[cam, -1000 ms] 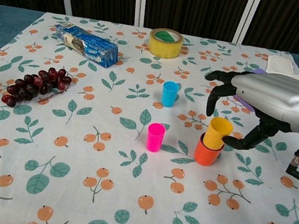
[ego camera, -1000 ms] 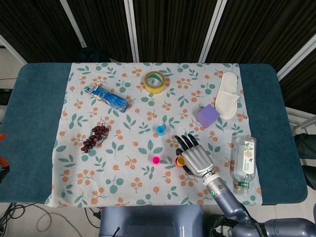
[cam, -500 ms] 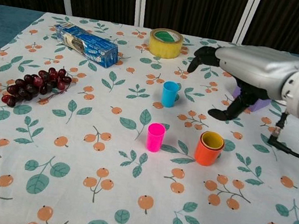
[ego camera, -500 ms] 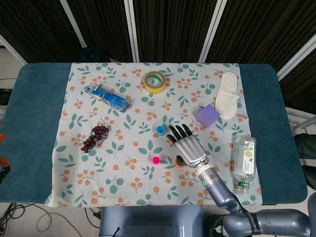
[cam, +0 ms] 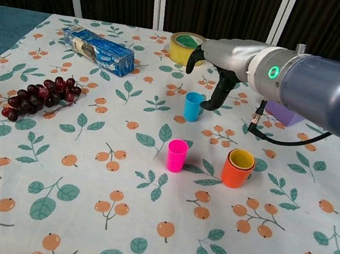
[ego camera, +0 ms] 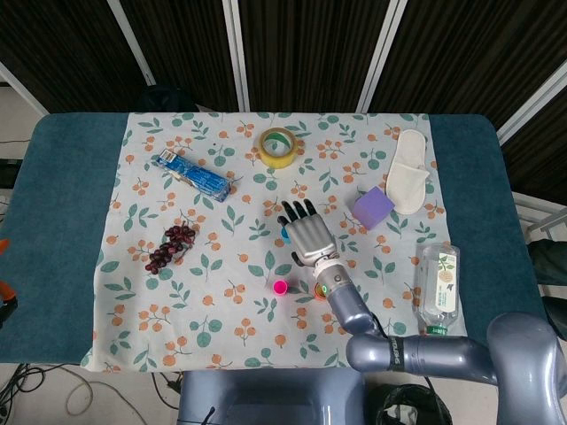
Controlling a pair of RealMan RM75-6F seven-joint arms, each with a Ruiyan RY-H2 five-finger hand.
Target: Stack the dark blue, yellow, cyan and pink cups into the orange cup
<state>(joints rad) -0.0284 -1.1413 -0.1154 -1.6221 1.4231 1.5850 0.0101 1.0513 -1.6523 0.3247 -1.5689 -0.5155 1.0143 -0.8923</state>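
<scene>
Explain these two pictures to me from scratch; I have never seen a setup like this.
Both pictures come from cameras on a two-armed robot: one looks down from its head, the other forward from its chest. The grey metal shape is its right hand, fingers apart and holding nothing, reaching over the small cyan plastic cup. The left hand just shows at the left edge of the head view.

On the floral tablecloth stand a pink plastic cup and an orange cup with a yellow cup nested inside. Around them lie a roll of yellow tape, a blue snack packet, a bunch of dark red grapes, a purple block, a white slipper and a clear plastic bottle.
</scene>
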